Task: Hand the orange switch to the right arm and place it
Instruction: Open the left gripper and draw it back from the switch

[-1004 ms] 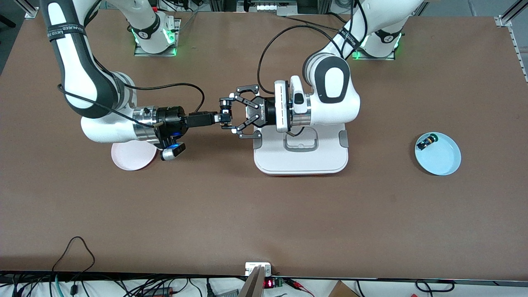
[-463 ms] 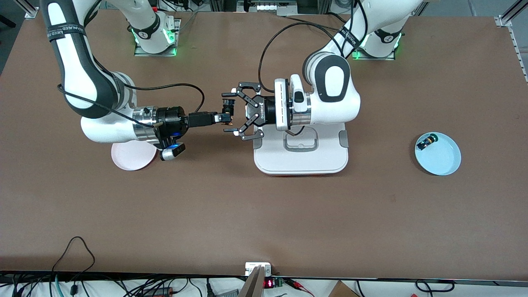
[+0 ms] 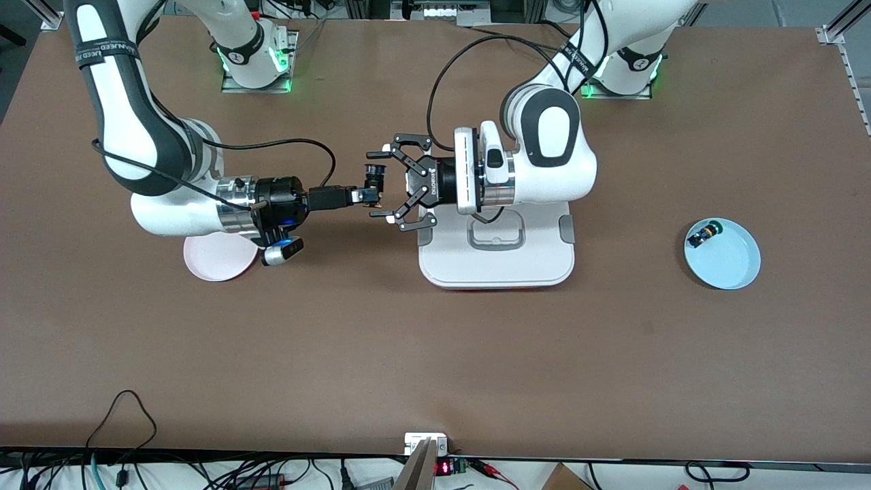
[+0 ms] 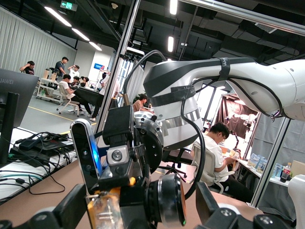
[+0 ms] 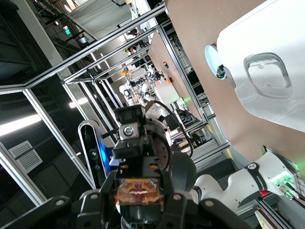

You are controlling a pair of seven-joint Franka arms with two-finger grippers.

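Handover at mid-table, toward the edge where the bases stand. Your right gripper (image 3: 364, 195) is clamped on the orange switch (image 3: 373, 184), holding it in the air over bare table (image 3: 435, 354) between the pink plate (image 3: 216, 258) and the white board (image 3: 495, 253). In the right wrist view the tan body of the switch sits squarely between the pads.

The left gripper (image 3: 382, 185) stands spread wide around the switch, fingers (image 3: 381, 155) clear of it on both sides as far as the front view shows. So you can judge the transfer done: the right arm has the part, the left has let go.

Left to do: back the left arm out, carry the switch to its spot and set it down. The pink plate lies just under the right wrist and looks the likely target, though that is a guess.

In the way: the open left fingers bracket the switch, so pull straight out along the gripper line. A blue plate (image 3: 731, 262) with a green-capped switch (image 3: 701, 235) sits well apart, toward the left arm's end.
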